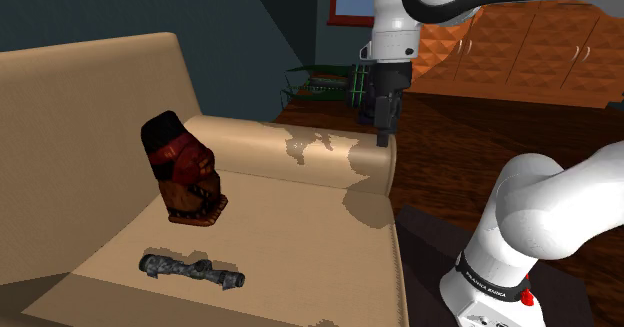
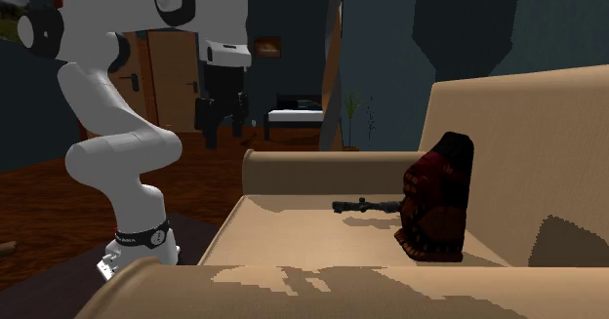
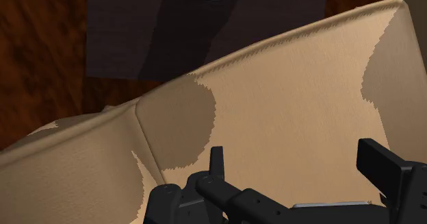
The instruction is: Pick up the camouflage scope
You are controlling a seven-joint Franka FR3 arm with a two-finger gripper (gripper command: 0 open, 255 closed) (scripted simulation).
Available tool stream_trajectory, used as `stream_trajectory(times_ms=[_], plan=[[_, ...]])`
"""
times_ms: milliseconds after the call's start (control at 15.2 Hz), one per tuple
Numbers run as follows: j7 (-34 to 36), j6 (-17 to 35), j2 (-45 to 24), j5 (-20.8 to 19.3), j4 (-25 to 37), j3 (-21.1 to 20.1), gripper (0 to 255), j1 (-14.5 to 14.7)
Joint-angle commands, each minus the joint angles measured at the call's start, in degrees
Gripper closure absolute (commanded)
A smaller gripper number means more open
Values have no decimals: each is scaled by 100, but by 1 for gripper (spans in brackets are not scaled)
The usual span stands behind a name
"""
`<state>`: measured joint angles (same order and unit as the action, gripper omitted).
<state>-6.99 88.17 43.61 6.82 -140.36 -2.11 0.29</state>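
**Tan sofa, scope lying on the seat, gripper over the armrest**

A dim room with dark blue walls and a brown wooden floor (image 1: pixel 470 145) holds a tan sofa (image 1: pixel 300 235); its seat carries two things. The scope (image 1: pixel 190 269), mottled grey and black, lies flat on the seat cushion near the front edge in the shoulder view, crosswise on the seat; in the second exterior view the scope (image 2: pixel 366 206) lies just beyond a dark red and brown carved figure (image 2: pixel 439 195). The figure (image 1: pixel 185 170) stands upright near the backrest, apart from the scope. The gripper (image 1: pixel 382 135) hangs pointing downward above the sofa's rounded armrest (image 1: pixel 330 155), well apart from the scope; in the second exterior view the gripper (image 2: pixel 210 139) shows dark against the room behind. In the wrist view the gripper (image 3: pixel 301 157) has its two black fingers (image 3: pixel 217 164) standing wide apart with nothing clasped; below them lies bare tan cushion, and past the sofa's edge a dark mat (image 3: pixel 137 31) on the floor.
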Motion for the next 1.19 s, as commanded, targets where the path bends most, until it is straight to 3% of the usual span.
stream_trajectory(times_ms=[0,594,1122], plan=[[0,0,0,0,0,0,0,0],[1115,1331,-1126,644,4,-1012,0,283],[2145,2451,-2605,738,555,-1832,0,394]])
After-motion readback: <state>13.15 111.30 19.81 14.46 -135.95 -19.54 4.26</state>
